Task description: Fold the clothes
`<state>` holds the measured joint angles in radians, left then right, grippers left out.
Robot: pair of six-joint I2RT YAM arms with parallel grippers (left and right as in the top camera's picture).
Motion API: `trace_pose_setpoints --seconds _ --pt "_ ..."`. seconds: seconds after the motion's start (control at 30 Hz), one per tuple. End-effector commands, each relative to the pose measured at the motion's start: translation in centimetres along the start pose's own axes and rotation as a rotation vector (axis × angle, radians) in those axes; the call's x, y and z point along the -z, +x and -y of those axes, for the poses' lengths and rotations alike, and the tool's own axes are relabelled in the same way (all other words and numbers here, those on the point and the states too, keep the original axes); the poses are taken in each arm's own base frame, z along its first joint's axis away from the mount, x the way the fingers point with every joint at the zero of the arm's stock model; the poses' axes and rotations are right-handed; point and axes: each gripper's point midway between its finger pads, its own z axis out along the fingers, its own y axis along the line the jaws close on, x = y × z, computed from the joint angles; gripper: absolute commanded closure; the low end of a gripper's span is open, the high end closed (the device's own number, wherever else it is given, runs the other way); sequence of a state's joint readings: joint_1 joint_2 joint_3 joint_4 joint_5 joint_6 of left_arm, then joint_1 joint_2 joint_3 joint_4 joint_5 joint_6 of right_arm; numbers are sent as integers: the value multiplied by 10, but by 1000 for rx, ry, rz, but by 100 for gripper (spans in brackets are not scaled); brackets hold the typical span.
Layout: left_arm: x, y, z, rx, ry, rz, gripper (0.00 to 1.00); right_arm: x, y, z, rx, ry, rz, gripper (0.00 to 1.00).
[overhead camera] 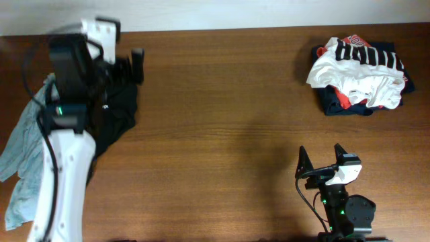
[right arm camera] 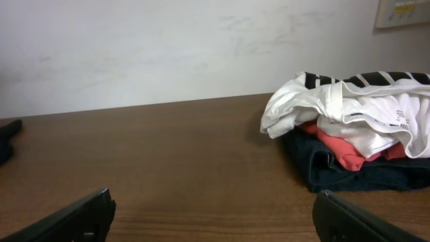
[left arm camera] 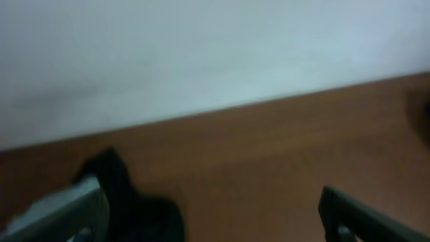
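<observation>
A black garment [overhead camera: 115,111] lies crumpled at the left of the table, partly under my left arm. A light blue garment [overhead camera: 23,158] lies by the left edge. My left gripper [overhead camera: 124,57] is open above the black garment's far end. In the left wrist view its fingers [left arm camera: 215,225] are spread wide, with a fold of the black garment [left arm camera: 138,212] beside the left finger. A pile of folded clothes [overhead camera: 359,74], white, red and dark blue, sits at the back right and also shows in the right wrist view [right arm camera: 356,128]. My right gripper [overhead camera: 321,158] [right arm camera: 215,225] is open and empty near the front edge.
The brown wooden table [overhead camera: 222,128] runs back to a white wall [right arm camera: 168,47]. The right arm's base [overhead camera: 346,212] stands at the front edge.
</observation>
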<state>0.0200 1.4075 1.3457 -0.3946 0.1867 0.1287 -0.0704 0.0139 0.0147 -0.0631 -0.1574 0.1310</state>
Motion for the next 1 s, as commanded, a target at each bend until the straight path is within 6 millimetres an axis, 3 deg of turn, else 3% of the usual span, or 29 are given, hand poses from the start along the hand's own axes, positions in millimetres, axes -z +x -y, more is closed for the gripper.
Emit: trace_pose_setpoints --seconds 0.0,0.37,0.57,0.97 --pt "18 30 7 4 1 34 1 0 2 3 -5 14 4 1" --pt "61 122 26 -53 -44 327 1 0 2 3 -5 14 4 1" --pt "80 168 27 -52 -100 369 1 0 2 3 -5 14 4 1" --pt "96 206 32 -53 -120 392 1 0 2 3 -5 14 4 1"
